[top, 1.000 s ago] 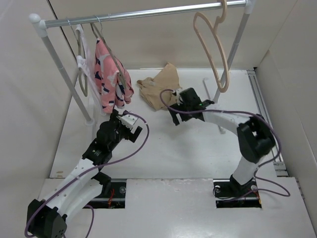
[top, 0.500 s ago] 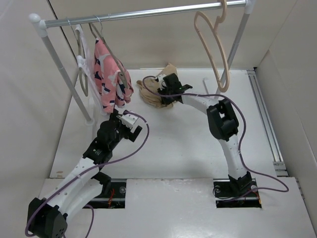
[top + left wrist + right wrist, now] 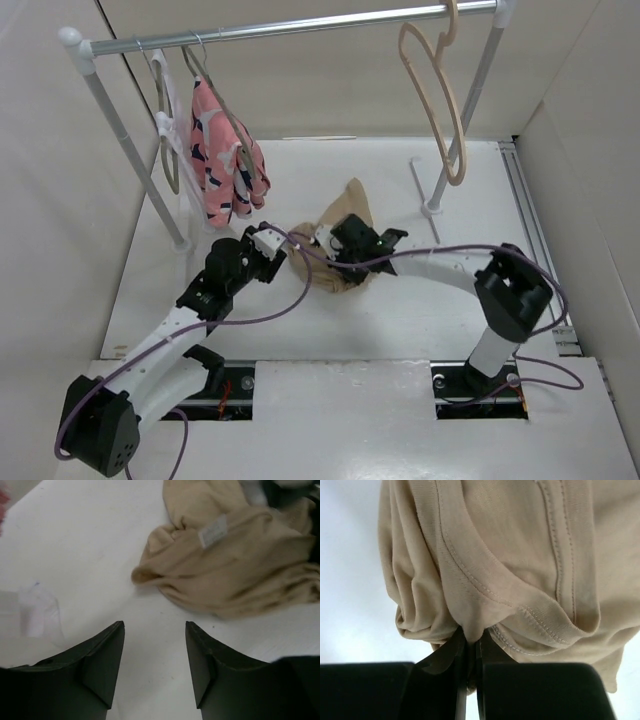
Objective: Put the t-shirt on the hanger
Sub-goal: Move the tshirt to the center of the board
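The tan t-shirt [image 3: 345,215] lies bunched on the white table, a little behind its middle. My right gripper [image 3: 336,247] is shut on a fold of it, and the wrist view shows the t-shirt [image 3: 520,555] pinched between the closed right gripper [image 3: 470,641] tips. My left gripper [image 3: 277,243] is just left of the heap. In its wrist view the left gripper [image 3: 154,630] stands open over bare table, nothing between its fingers, with the t-shirt [image 3: 235,565] and its white label a short way ahead. The cream hanger [image 3: 440,100] hangs empty on the rail at the back right.
A clothes rail [image 3: 290,25] spans the back on two posts, the left post [image 3: 130,150] and the right post's foot [image 3: 432,208]. A pink patterned garment [image 3: 225,150] and thin grey hangers [image 3: 165,150] hang at its left end. Beige walls close in both sides.
My right gripper shut on the t-shirt at the back of the table and dragged it nearer. My left gripper stayed about where it was and its jaws narrowed.
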Controlling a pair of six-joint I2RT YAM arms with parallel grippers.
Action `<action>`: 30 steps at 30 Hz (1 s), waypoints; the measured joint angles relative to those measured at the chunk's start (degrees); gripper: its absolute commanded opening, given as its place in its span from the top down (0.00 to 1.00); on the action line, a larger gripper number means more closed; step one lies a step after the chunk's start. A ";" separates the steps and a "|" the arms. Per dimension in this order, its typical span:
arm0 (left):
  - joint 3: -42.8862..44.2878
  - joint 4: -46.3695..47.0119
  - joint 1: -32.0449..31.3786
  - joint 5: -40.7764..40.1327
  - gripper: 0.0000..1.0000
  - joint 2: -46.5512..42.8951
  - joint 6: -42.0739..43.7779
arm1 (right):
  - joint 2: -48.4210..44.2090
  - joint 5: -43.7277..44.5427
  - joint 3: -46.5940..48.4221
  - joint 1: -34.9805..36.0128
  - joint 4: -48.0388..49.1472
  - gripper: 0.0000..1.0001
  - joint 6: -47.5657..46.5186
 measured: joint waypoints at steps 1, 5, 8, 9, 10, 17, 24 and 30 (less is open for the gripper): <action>0.13 0.02 0.00 1.25 0.48 1.22 -0.17 | -2.29 0.44 -2.60 2.14 -0.61 0.92 0.83; 2.19 -0.46 -0.02 6.23 0.43 6.64 -0.11 | -11.34 1.68 -12.00 7.34 -4.39 0.32 6.36; 5.09 -1.22 0.00 8.28 0.47 12.11 0.22 | -16.57 3.69 -15.67 7.41 -6.95 0.11 9.94; 6.12 -1.81 0.00 9.38 0.47 13.73 0.83 | -17.99 4.83 -16.28 7.37 -7.58 0.06 11.02; 6.84 -2.43 0.00 10.71 0.47 14.88 1.64 | -19.28 5.60 -16.63 7.37 -8.26 0.01 12.02; 10.78 -18.71 0.35 28.04 0.33 15.19 21.81 | -24.24 8.83 -17.09 7.43 -8.79 0.01 14.25; 10.19 -21.00 0.26 26.64 0.49 15.26 26.47 | -20.55 9.86 -12.59 7.45 -9.66 0.01 12.79; 10.14 -19.58 0.37 21.00 0.49 18.23 28.57 | -20.48 9.77 -8.79 7.45 -9.88 0.01 11.13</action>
